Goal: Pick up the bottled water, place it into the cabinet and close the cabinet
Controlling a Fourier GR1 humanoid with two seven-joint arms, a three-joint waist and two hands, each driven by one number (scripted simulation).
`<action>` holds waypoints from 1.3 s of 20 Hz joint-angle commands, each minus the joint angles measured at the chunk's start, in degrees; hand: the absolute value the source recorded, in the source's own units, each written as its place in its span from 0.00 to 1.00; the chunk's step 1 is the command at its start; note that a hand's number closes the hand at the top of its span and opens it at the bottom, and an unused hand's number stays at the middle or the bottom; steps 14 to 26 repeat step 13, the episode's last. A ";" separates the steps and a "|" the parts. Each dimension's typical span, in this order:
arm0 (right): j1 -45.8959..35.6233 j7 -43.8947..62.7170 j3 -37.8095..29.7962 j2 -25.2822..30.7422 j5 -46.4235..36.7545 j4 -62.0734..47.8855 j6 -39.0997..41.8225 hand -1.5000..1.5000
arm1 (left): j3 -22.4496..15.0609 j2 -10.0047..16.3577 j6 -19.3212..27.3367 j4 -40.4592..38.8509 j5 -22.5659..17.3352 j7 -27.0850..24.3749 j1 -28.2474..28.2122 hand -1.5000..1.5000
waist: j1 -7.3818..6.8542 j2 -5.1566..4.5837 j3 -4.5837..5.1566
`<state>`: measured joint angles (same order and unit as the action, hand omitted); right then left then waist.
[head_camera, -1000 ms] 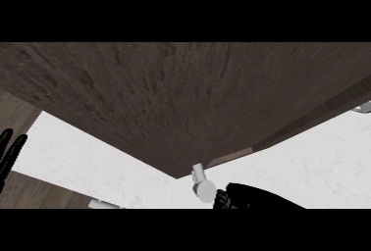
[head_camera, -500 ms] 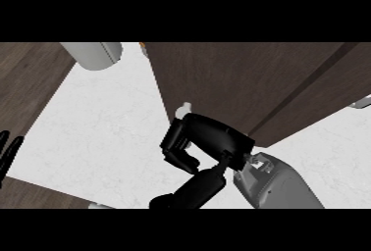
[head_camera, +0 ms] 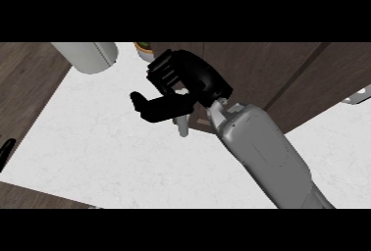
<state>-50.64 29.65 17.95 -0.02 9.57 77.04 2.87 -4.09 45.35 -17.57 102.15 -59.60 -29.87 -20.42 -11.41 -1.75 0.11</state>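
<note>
My right hand (head_camera: 185, 86) is raised in the middle of the head view, its back toward me, laid against the edge of the dark wooden cabinet door (head_camera: 275, 73). Its fingers (head_camera: 168, 66) are relaxed and its thumb (head_camera: 148, 105) sticks out to the left, holding nothing. The door's silver handle (head_camera: 182, 128) shows just below the hand. The grey right forearm (head_camera: 261, 152) runs down to the lower right. A thin strip of my left hand (head_camera: 4, 153) shows at the left edge, resting. The bottled water is not visible.
A pale cylindrical object (head_camera: 87, 56) stands at the top left on the white counter (head_camera: 109, 157). A small round object (head_camera: 144, 47) peeks out beside the door's top. Dark wood panels (head_camera: 25, 83) lie at the left, and another silver handle (head_camera: 358, 98) at the right edge.
The right hand rose from the lower middle up to the door's edge. The door, which first covered most of the view, has swung away to the upper right, uncovering counter.
</note>
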 commanded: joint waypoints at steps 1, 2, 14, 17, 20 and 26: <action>-9.29 -4.38 -5.26 0.02 -0.06 -9.99 -6.39 1.00 | 1.00 0.22 -0.51 0.70 -0.59 -0.19 -0.87 0.00 | 0.21 -0.30 0.04; -9.17 -6.02 -3.91 0.02 -0.12 -12.15 -6.76 1.00 | 0.32 -0.31 -0.81 -0.19 -0.81 0.13 -0.61 0.00 | 1.09 -0.54 0.08; -11.51 -9.00 -5.07 0.02 8.01 -16.90 -15.01 0.00 | 1.46 -1.37 -1.31 -0.79 -0.24 -1.37 -1.89 0.00 | 2.58 -0.44 0.02; -11.51 -9.00 -5.07 0.02 8.01 -16.90 -15.01 0.00 | 1.46 -1.37 -1.31 -0.79 -0.24 -1.37 -1.89 0.00 | 2.58 -0.44 0.02; -11.51 -9.00 -5.07 0.02 8.01 -16.90 -15.01 0.00 | 1.46 -1.37 -1.31 -0.79 -0.24 -1.37 -1.89 0.00 | 2.58 -0.44 0.02; -11.51 -9.00 -5.07 0.02 8.01 -16.90 -15.01 0.00 | 1.46 -1.37 -1.31 -0.79 -0.24 -1.37 -1.89 0.00 | 2.58 -0.44 0.02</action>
